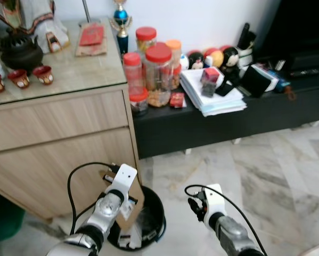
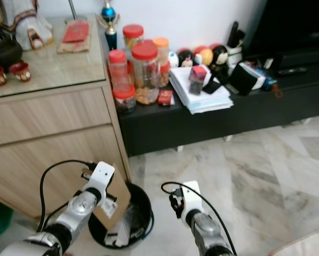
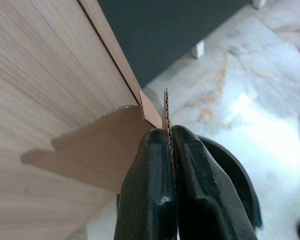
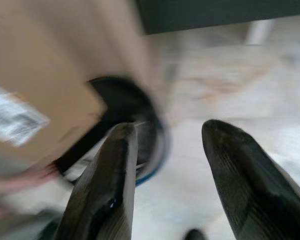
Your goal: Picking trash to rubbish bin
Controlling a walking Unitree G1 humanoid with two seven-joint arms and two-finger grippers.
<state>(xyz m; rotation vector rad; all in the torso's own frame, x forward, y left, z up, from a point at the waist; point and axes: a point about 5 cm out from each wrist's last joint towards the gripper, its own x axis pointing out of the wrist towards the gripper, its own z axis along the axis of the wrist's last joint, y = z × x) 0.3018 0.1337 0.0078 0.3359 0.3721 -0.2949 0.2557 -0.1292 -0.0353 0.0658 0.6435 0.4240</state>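
While my left tool (image 3: pixel 171 150) pinches the corrugated cardboard piece (image 1: pixel 128 200) edge-on above the black rubbish bin (image 1: pixel 154 213) beside the wooden cabinet (image 1: pixel 52 138), my right tool (image 4: pixel 165 170) hangs released nearby

Corrugated brown cardboard piece (image 3: pixel 109 145), matt, fluted edge exposed, pinched between glossy black fingers (image 3: pixel 150 200) of the left gripper (image 3: pixel 171 150). Beside it, light wood-grain cabinet (image 1: pixel 52 138) with a glossy stone-look top. Below the cardboard, black plastic rubbish bin (image 1: pixel 151 213) on polished marble floor (image 1: pixel 255 176).
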